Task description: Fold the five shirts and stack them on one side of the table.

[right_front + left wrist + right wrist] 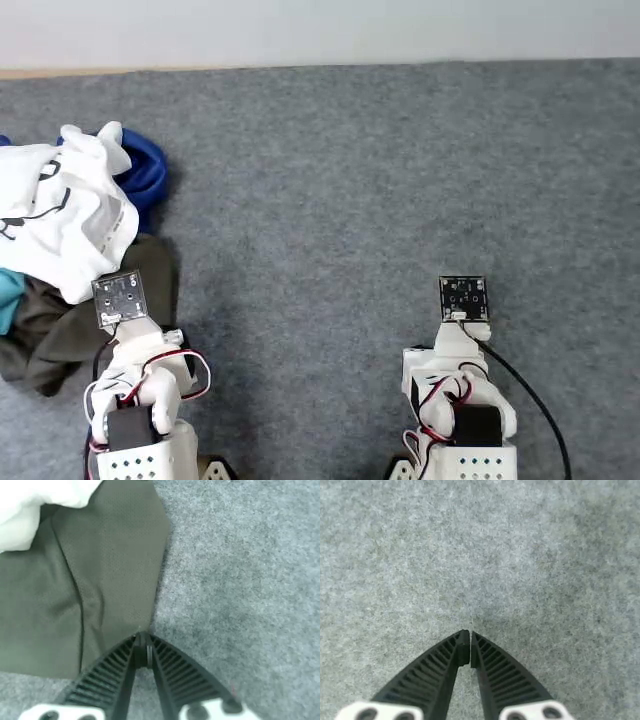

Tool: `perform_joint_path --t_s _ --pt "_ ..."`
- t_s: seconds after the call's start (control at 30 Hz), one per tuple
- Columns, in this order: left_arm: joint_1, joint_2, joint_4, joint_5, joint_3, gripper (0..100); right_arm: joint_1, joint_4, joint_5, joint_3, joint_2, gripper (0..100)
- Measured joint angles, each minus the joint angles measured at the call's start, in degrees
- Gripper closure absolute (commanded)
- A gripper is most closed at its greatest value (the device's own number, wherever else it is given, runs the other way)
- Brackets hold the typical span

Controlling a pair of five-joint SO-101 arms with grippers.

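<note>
Prob. robotics lab, grey felt tabletop [350, 180], plain white wall [320, 30], 2 bench-mounted arms [140, 390]

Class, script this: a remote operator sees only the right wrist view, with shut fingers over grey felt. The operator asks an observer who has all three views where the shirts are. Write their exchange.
Operator: Where are the shirts?
Observer: Heaped unfolded at the table's left side, with a white shirt on top.
Operator: And the other arm?
Observer: The left gripper is shut, its tips at the edge of a dark shirt that lies under the heap.
</note>
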Motion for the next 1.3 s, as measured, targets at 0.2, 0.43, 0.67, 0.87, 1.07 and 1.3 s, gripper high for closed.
perform_joint_path --t_s 0.2,0.43,0.67,0.87,1.07,1.3 --pt "1.85 0.00 0.00 0.00 0.00 100 0.00 0.00 0.00 0.00 0.00 98.8" --pt "2.81 0.00 -3.34 -1.58 -1.93 100 0.00 0.00 0.00 0.00 0.00 98.8" --pt "2.81 -0.18 -3.52 -4.66 -12.22 100 0.00 0.00 0.00 0.00 0.00 98.8" --pt "5.98 -0.09 -1.85 -6.77 -17.85 100 0.00 0.00 0.00 0.00 0.00 98.8" --pt "9.93 0.18 5.19 -7.21 -27.43 100 0.00 0.00 0.00 0.00 0.00 98.8" --pt "9.93 14.77 6.07 -8.70 -37.01 100 0.00 0.00 0.00 0.00 0.00 98.8"
